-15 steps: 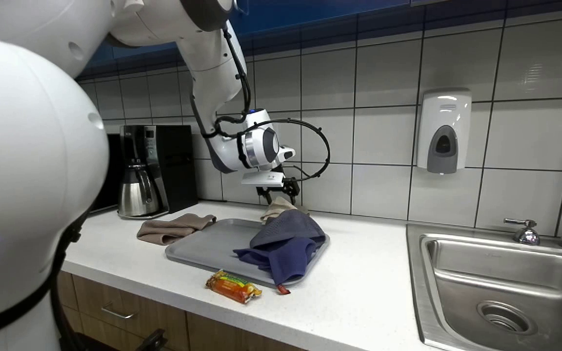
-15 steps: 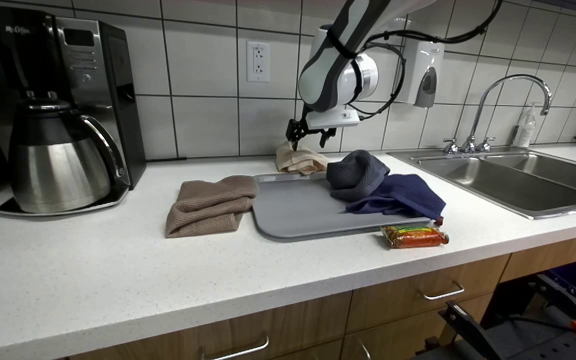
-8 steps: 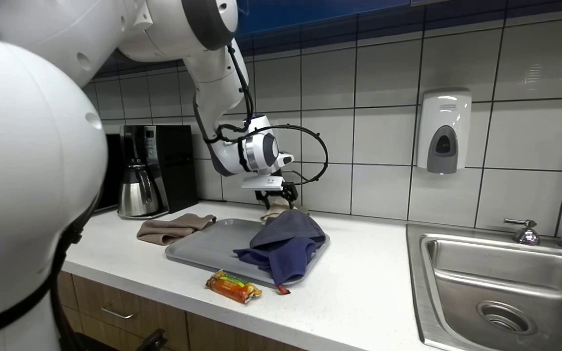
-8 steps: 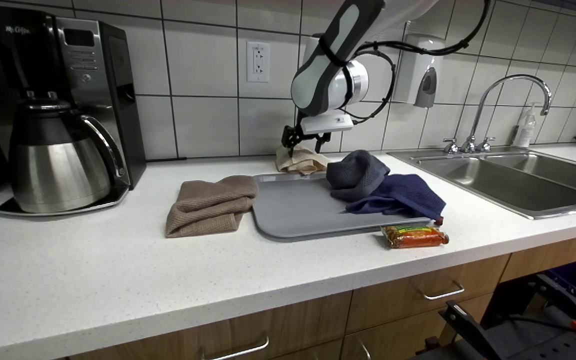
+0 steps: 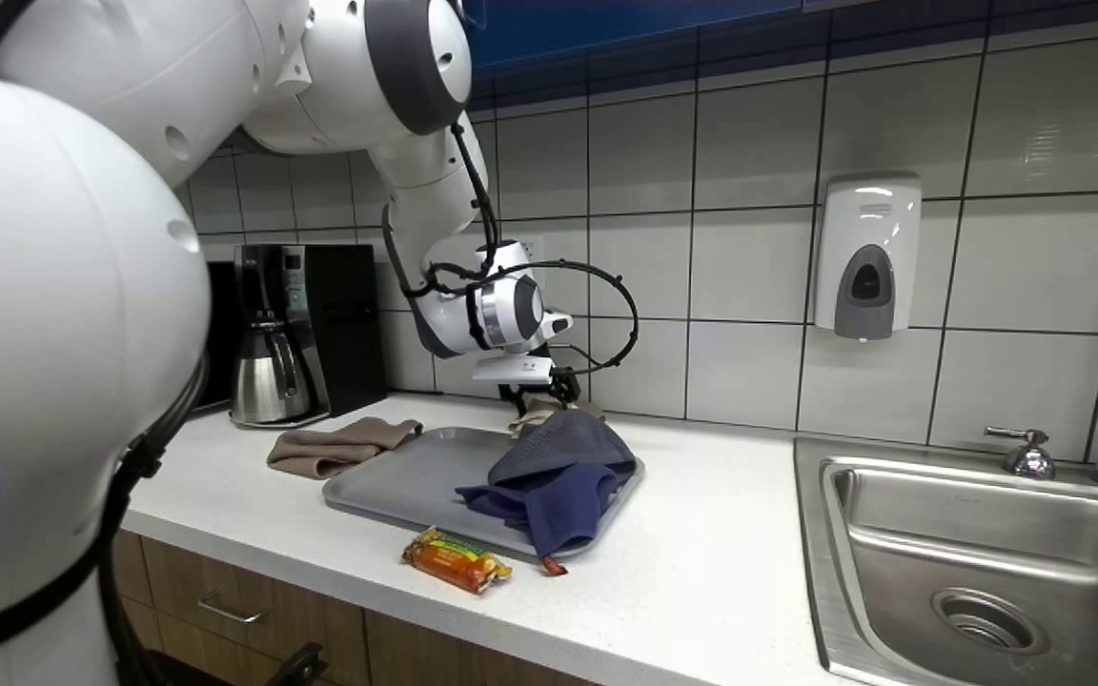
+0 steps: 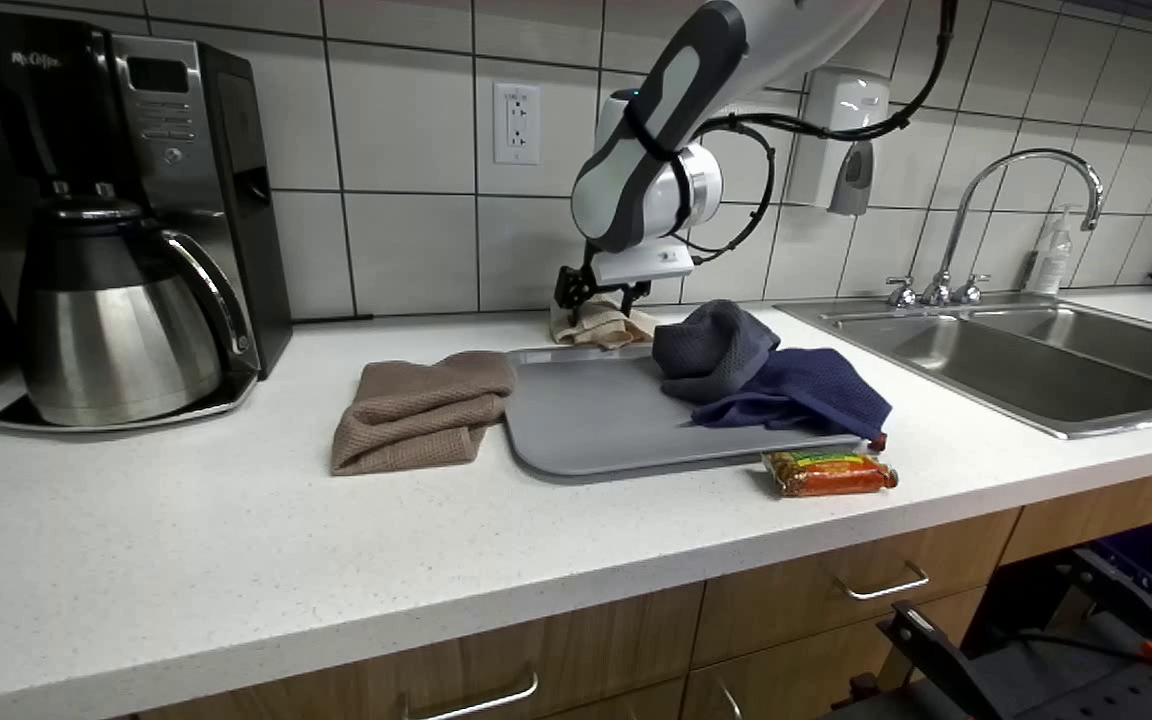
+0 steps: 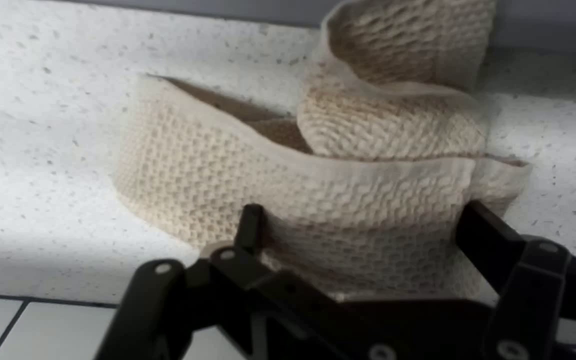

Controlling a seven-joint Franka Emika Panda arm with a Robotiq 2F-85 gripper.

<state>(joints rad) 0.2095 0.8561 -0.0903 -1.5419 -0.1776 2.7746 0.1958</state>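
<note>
Cloth (image 7: 318, 185), tan and bumpy, lies right under my end effector (image 7: 363, 207), its long side running the way my two fingers (image 7: 250, 230) line up; they're spread wide, holding nothing, and I can't tell if they touch it

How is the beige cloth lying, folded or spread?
Loosely folded: in the wrist view, the beige cloth doubles over itself, with dark hollows between its layers.

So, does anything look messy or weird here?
Yes: the crumpled navy cloth hangs over the rim of the grey rectangular tray, looking untidy, and a small red thing shows beside it; I can't tell what.
</note>
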